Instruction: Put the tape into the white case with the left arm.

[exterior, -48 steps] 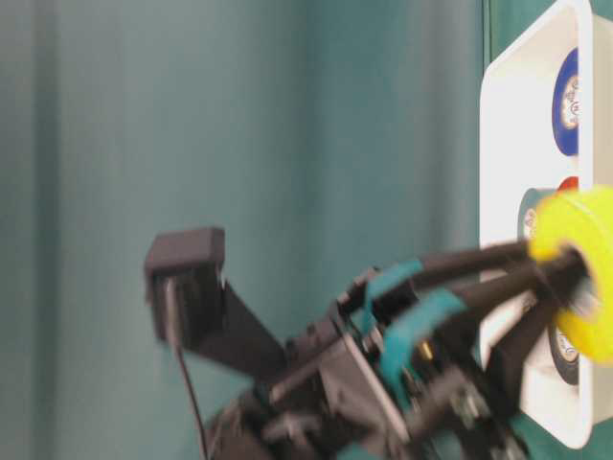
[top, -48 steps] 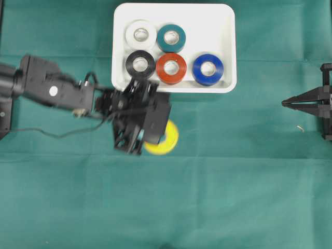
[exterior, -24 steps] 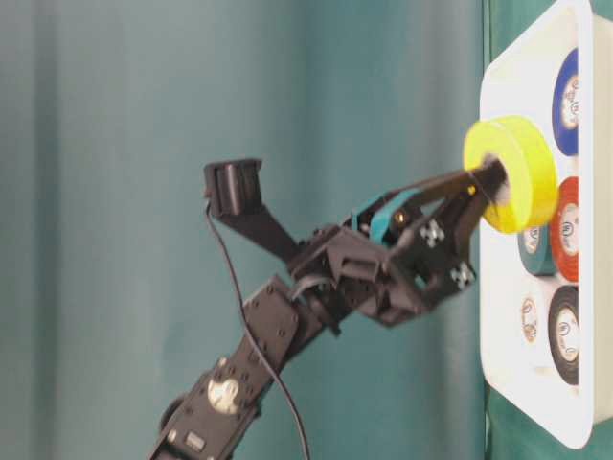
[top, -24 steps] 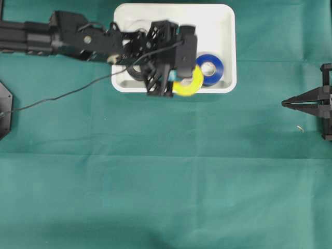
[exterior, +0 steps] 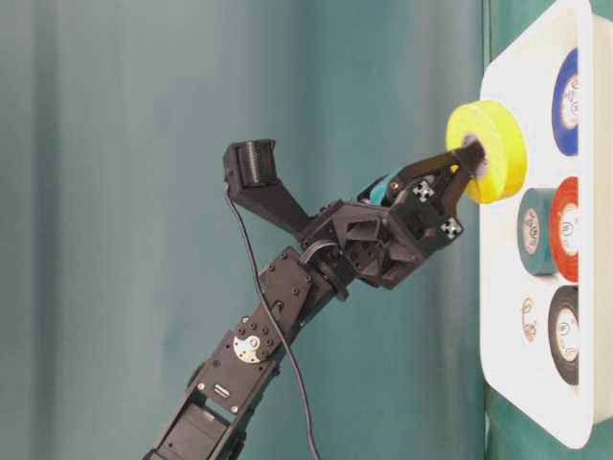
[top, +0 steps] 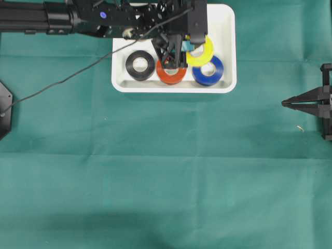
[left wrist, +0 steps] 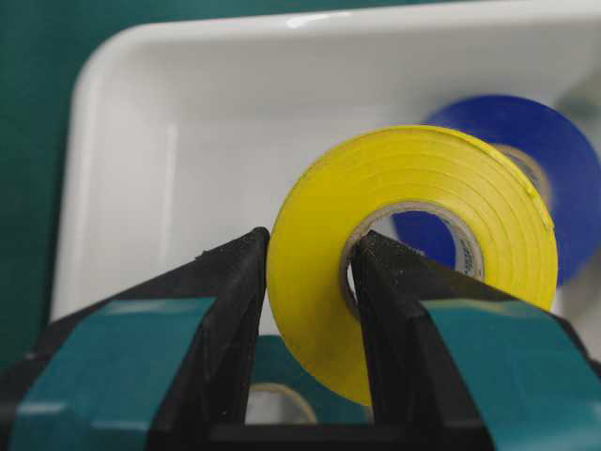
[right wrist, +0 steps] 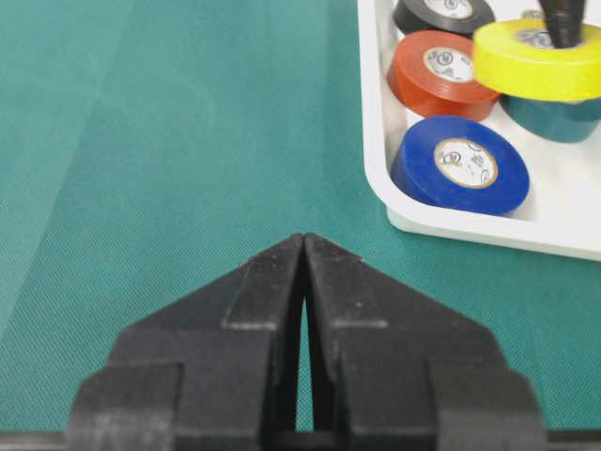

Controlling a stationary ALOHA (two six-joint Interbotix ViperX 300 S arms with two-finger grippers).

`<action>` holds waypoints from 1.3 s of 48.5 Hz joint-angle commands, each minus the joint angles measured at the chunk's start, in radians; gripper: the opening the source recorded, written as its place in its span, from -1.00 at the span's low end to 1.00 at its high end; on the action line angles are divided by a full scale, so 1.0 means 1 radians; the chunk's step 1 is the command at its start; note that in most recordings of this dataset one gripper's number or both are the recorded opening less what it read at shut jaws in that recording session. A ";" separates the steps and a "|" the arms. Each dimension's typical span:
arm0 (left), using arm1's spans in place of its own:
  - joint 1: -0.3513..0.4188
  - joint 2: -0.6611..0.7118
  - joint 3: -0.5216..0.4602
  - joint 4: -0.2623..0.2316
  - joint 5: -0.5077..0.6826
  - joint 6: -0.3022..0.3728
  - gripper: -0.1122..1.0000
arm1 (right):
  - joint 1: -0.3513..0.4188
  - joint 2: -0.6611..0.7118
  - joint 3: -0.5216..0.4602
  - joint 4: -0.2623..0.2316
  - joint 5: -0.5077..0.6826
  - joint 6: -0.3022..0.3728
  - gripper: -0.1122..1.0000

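From my remote station I see the yellow tape roll (top: 202,52) held in the air above the white case (top: 226,46), over the open floor in its right half and just up from the blue roll (top: 208,70). The left gripper (left wrist: 308,272) pinches the roll's wall: one finger sits inside the core, the other presses the outer face, as the left wrist view shows plainly. In the table-level view the yellow tape roll (exterior: 488,151) stands clear of the case floor, carried at the tips of the teal-banded fingers (exterior: 450,163), with the left arm (exterior: 287,297) reaching in from below left of that picture.

Inside the case I count other rolls lying flat. An orange roll (top: 171,74) sits beside the blue one along the near rim, and a black roll (top: 140,65) lies to the left of the orange. A teal roll (exterior: 533,231) shows in the table-level view next to the orange; from overhead the arm covers it. A white roll (exterior: 529,318) is faint against the case floor in that same view.

The left arm (top: 104,15) stretches across the top of the overhead picture from the left edge, its cable (top: 57,83) trailing down over the green cloth (top: 166,171).

At the right edge the right gripper (top: 306,104) rests well apart from the case, low over the cloth. The right wrist view shows its plain black fingers (right wrist: 268,282) pressed together, holding nothing, pointing toward the case's near corner
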 commanded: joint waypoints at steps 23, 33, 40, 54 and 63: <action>0.000 -0.031 0.008 -0.002 -0.011 -0.009 0.08 | -0.002 0.006 -0.009 0.000 -0.012 0.000 -0.97; -0.014 -0.066 0.035 -0.002 -0.011 -0.009 0.96 | -0.002 0.006 -0.009 0.000 -0.012 0.000 -0.97; -0.029 -0.109 0.069 -0.003 -0.012 -0.012 0.97 | 0.000 0.005 -0.009 0.000 -0.012 0.000 -0.97; -0.109 -0.259 0.215 -0.005 -0.074 -0.097 0.97 | -0.002 0.005 -0.009 0.000 -0.012 0.000 -0.97; -0.179 -0.362 0.334 -0.005 -0.167 -0.147 0.96 | -0.002 0.006 -0.009 0.000 -0.012 0.000 -0.97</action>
